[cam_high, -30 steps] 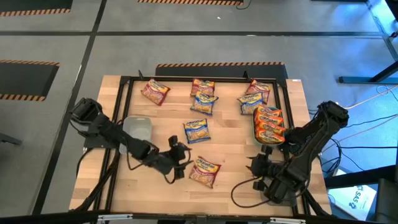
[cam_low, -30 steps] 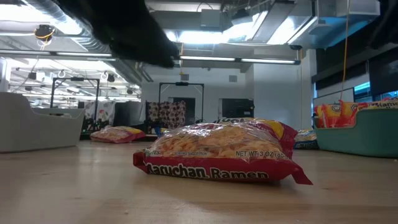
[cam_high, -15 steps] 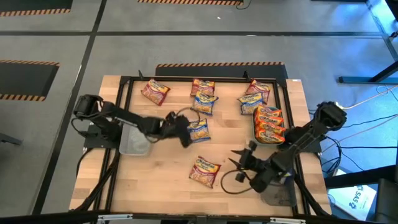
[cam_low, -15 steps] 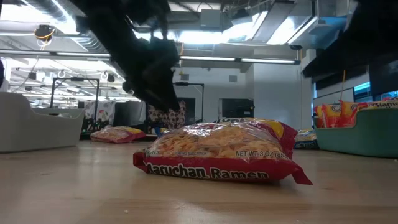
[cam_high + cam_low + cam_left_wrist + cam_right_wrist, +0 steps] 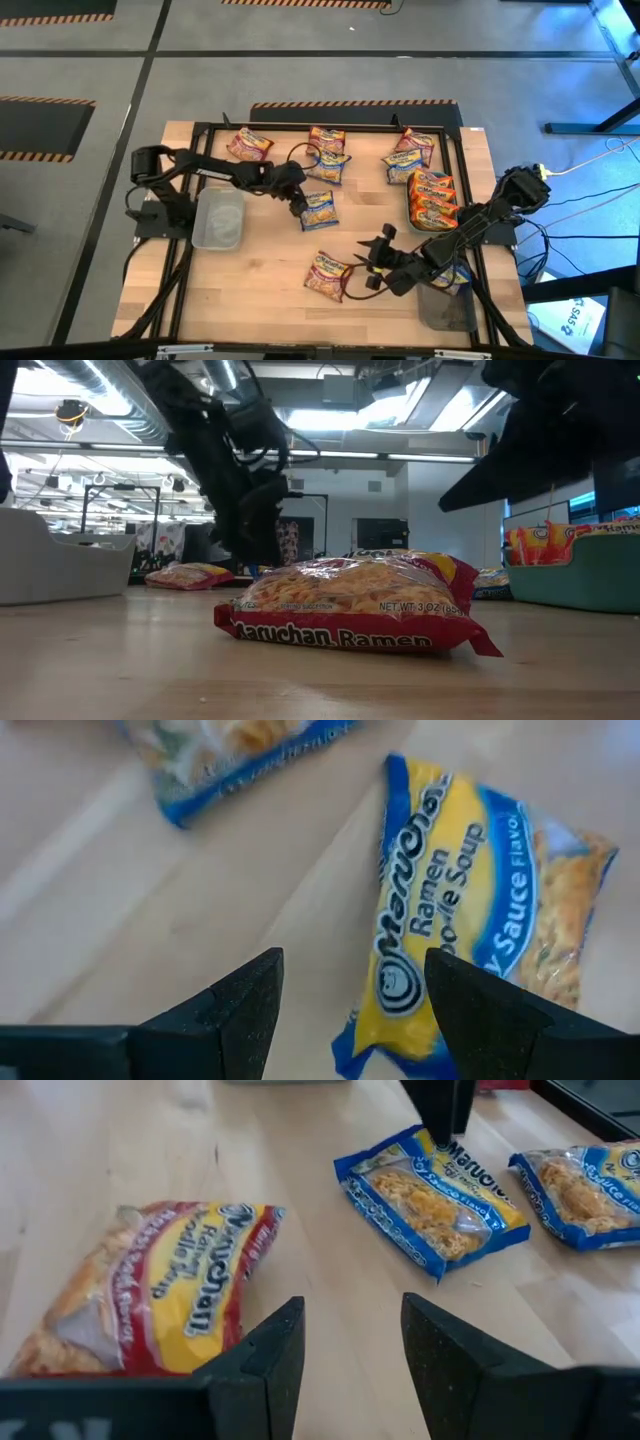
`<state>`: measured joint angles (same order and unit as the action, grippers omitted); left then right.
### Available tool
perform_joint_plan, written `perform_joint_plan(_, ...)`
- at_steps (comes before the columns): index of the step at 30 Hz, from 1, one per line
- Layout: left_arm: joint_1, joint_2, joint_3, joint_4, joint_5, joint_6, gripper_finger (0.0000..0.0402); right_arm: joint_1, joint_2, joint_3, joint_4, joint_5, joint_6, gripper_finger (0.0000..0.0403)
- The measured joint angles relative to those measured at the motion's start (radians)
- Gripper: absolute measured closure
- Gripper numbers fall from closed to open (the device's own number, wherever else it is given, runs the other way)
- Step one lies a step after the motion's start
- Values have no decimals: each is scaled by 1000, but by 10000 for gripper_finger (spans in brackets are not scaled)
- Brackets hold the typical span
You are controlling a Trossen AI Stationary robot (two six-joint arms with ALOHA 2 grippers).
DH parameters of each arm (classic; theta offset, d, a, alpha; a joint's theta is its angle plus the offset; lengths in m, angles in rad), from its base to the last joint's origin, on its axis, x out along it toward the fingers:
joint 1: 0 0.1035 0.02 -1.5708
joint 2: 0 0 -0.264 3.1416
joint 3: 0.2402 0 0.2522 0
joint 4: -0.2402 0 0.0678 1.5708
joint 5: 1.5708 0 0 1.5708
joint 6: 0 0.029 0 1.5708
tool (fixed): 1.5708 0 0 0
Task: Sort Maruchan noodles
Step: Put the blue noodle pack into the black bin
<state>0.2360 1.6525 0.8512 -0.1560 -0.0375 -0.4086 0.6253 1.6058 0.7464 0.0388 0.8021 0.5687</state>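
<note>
While both grippers sit this close to their pkts, the main risk is a bad pinch on crinkly film. The left gripper (image 5: 298,203) is over the left edge of the blue-and-yellow ramen packet (image 5: 319,209) mid-table. In its wrist view one finger (image 5: 478,1010) overlaps the pkt's end and the other is over bare wood, so closing as-is would prob. catch only the wrapper edge, and the pkt could slide or swing loose on lift.

The right gripper (image 5: 373,266) is just beside the maroon-and-yellow ramen packet (image 5: 330,275) at the table's near side, not touching. Its wrist view shows the pkt off to one side of the finger gap, so I'd say it needs a lateral correction, else a finger lands on top and shoves it.

Both arms reach toward table centre, so there's some collision risk if paths cross.

Pose:
- L arm stretched from the left edge across the clear tray (image 5: 218,220), wrist angled down, claw released and wide, empty.
- R arm low, reaching in from the right edge past the teal tray (image 5: 414,217) holding orange-red packets (image 5: 432,197), claw partly open, empty.

The rest of the pkts are loose along the far side, except a blue-and-yellow one in the clear bin under the R arm.
</note>
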Motion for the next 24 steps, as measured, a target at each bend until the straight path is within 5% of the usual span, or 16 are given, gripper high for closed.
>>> perform_joint_plan(7, 8, 81, 0, 82, 155, 52, 178, 2, 0, 1, 46, -2, 1, 253)
perform_joint_plan(20, -63, 91, 0, 151, 169, 131, 383, 2, 27, 1, 62, 0, 2, 253)
perform_joint_plan(24, -87, 91, -1, 163, 139, 136, 397, 2, 63, 0, 84, -1, 2, 253)
